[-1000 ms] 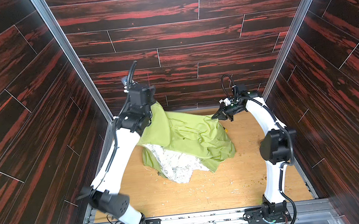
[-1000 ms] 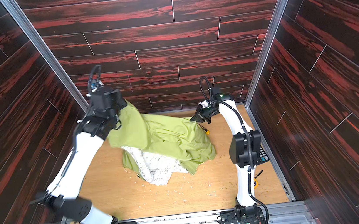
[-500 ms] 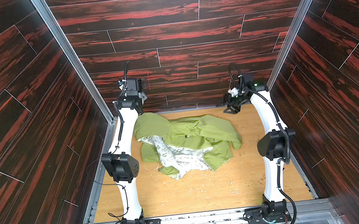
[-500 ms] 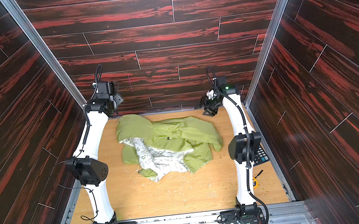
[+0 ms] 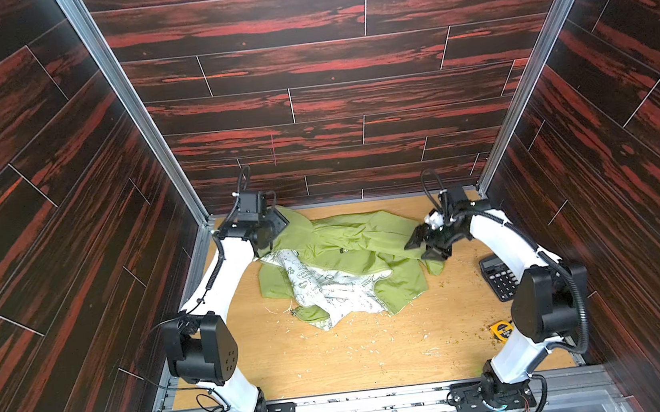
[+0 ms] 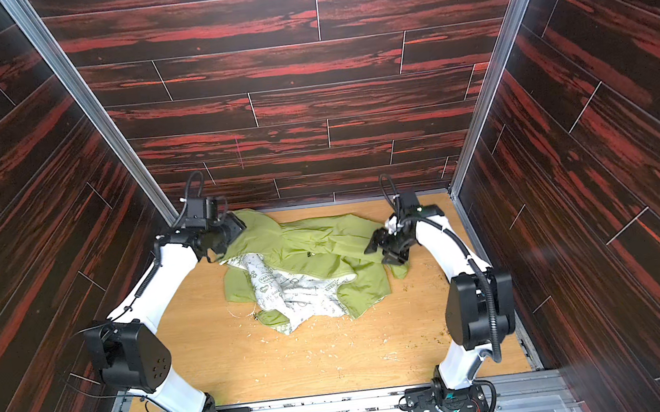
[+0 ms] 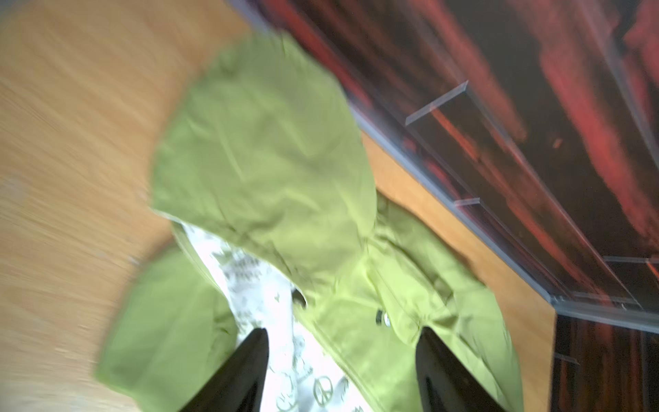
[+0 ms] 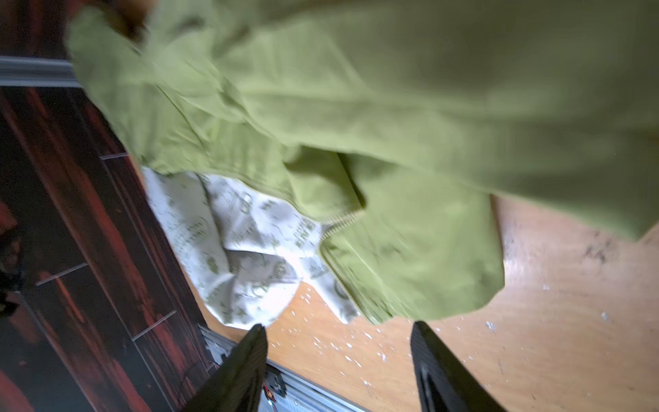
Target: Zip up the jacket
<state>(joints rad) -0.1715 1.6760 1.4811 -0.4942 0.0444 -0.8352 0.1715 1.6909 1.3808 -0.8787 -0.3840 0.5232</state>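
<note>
A second ago we held the jacket point(image 5: 349, 242) stretched aloft between both arms; now we have let it drop. The left gripper point(image 7: 342, 331) and right gripper point(image 8: 338, 324) both stand wide apart, holding nothing. The jacket lies crumpled at the centre of both top views on the wooden table point(image 5: 336, 361). Its thin olive-green shell is rumpled, the white printed lining point(image 5: 328, 286) exposed and the zipper edge point(image 8: 344, 223) unjoined. Zipping, we judge, has yet to start.
</note>
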